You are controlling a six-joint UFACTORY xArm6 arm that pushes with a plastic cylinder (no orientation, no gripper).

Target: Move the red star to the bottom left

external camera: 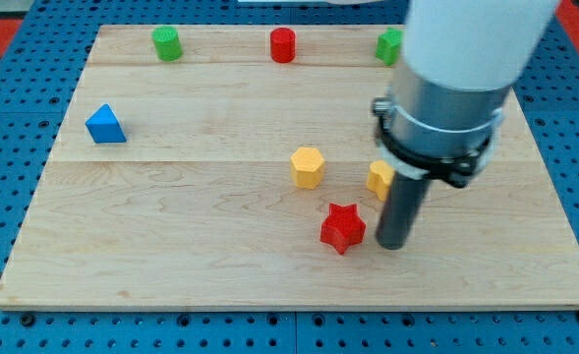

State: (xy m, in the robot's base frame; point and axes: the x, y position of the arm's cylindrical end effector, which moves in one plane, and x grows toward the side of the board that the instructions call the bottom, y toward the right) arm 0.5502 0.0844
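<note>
Red star (342,227): matte, faceted, on the pale wood-grain tabletop (171,226).
My tip (393,245): smooth dark rod, no jaws; just beside the star at its 3 o'clock.

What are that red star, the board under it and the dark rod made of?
Red star: probably painted wood or plastic; even, matte colour, no grain showing. Board: pale wood, with visible grain and seams between planks, lightly finished. My tip, just to the star's right in the view: dark and smooth with a faint sheen, likely metal or plastic; I can't tell which.
</note>
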